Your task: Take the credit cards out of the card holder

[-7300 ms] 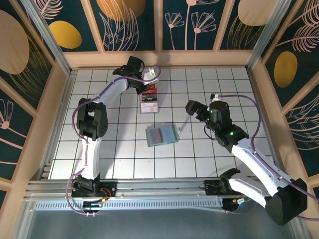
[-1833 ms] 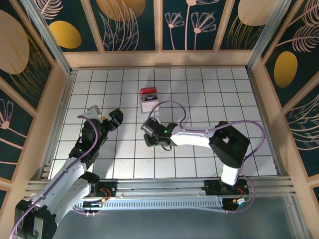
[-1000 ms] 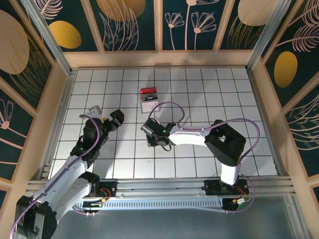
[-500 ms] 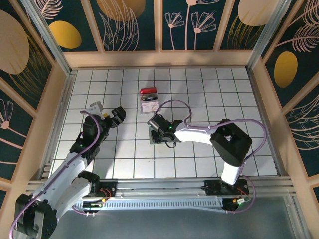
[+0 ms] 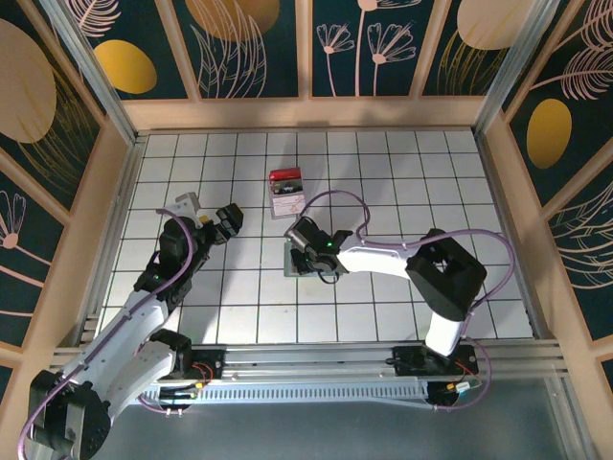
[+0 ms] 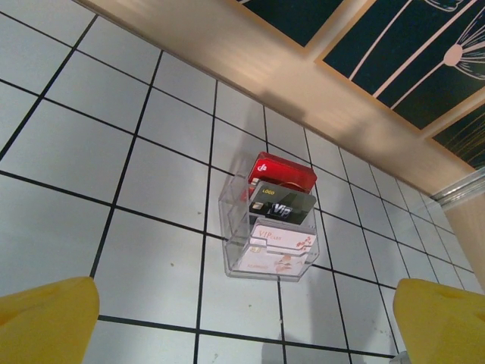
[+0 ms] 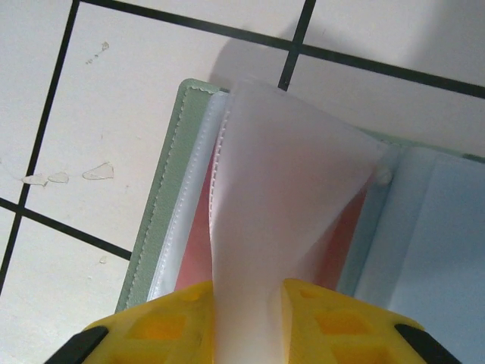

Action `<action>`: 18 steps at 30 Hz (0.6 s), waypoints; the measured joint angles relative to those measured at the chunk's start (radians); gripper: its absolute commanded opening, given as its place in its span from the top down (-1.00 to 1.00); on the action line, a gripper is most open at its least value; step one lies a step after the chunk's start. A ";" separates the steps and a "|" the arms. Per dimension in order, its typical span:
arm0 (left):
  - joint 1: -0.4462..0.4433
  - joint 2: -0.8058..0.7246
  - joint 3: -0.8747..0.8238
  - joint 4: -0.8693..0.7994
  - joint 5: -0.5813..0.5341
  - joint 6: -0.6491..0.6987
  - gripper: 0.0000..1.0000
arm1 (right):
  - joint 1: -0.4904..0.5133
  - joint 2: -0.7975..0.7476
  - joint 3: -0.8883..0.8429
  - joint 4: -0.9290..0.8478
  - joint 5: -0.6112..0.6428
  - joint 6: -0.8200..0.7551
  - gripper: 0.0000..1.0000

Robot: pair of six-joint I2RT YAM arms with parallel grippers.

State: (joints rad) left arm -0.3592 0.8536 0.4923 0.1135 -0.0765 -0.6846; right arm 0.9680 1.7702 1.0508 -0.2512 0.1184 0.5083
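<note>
A clear stand (image 6: 265,235) held three cards: a red card (image 6: 282,173), a black card (image 6: 282,208) reading "LOGO" and "VIP", and a white card (image 6: 280,241) reading "VIP". The card holder (image 7: 432,243) lay open at mid-table, its pale green leaf beside the blue-grey one. The right fingers (image 7: 167,326) pinched its milky sleeve (image 7: 288,189). The left fingers (image 6: 45,318) stood wide apart. The table (image 5: 402,182) was white tile with black grid lines. The walls (image 5: 259,48) were dark teal with gold ovals and outlined leaves.
</note>
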 measured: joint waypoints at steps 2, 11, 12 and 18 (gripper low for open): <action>0.000 0.000 0.006 -0.006 0.001 0.004 -0.98 | 0.000 -0.010 0.000 -0.001 0.016 0.003 0.37; 0.000 0.000 0.030 -0.014 0.000 0.026 -0.98 | -0.004 -0.040 0.000 -0.032 0.092 0.022 0.28; 0.000 0.000 0.031 -0.014 0.000 0.027 -0.98 | -0.005 -0.041 0.000 -0.036 0.095 0.023 0.28; -0.011 0.001 0.053 -0.034 -0.011 0.048 -0.98 | -0.024 -0.056 -0.018 -0.050 0.122 0.037 0.25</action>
State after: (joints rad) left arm -0.3702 0.8547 0.5449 0.0799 -0.0875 -0.6369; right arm 0.9443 1.7145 1.0328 -0.3012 0.2409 0.5449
